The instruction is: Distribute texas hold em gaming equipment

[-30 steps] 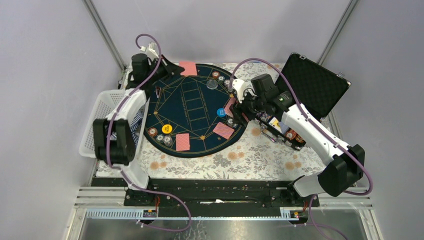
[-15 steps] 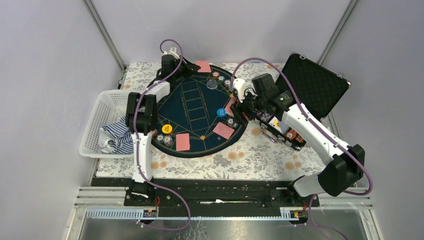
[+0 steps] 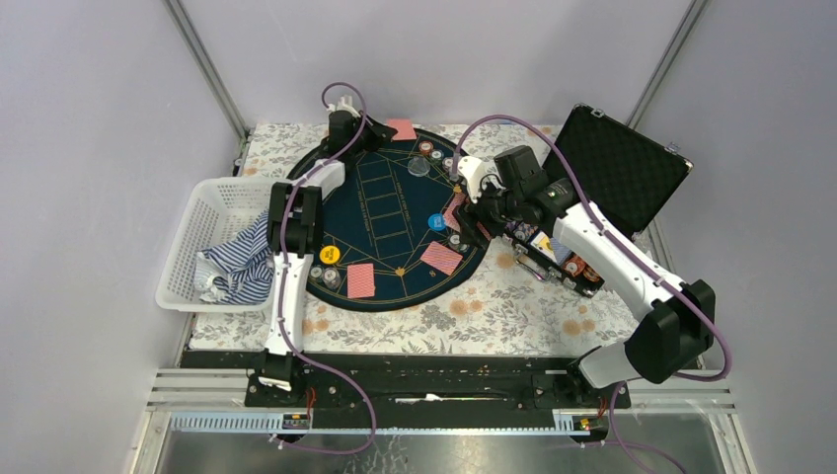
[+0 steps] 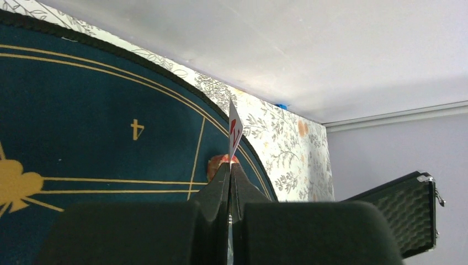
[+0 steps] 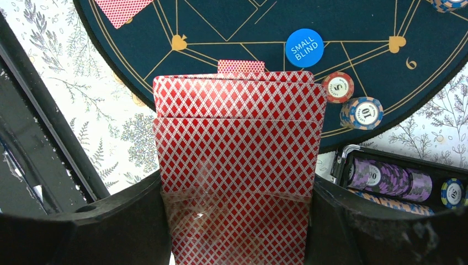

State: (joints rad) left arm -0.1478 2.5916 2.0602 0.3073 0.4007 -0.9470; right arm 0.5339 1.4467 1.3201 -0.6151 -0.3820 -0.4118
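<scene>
On the left stands the white basket (image 3: pixel 197 212) with a striped cloth (image 3: pixel 242 267) inside; you can leave it alone. Next to it, the left arm reaches far across. Its left claw (image 3: pixel 381 127) is pressed narrow on one playing card (image 3: pixel 401 129) at the far rim of the round mat (image 3: pixel 380 202). I cannot tell whether the card touches the mat.

In the left wrist view, this card stands edge-on between the fingers. It sticks out forward past the tips, so its long axis follows the reach of the claw. The chips (image 3: pixel 426 148) of the far seat lie just beside it, to the right and a little toward the arm bases. I judge that the card must go down on the mat there, and the left arm is clearly the nearer one. Two dealt cards (image 3: pixel 360 280) lie on the near part of the mat.

Further right, the right claw (image 5: pixel 237 212) grips the deck (image 5: pixel 237 138) at the right edge of the mat, near the blue small-blind button (image 5: pixel 304 47). The open chip case (image 3: pixel 617 168) stands beyond it on the surface.

Since one second ago, the left arm has swung to the right along the far rim, taking the card with it, and the basket is now uncovered. The right arm has hardly moved.
</scene>
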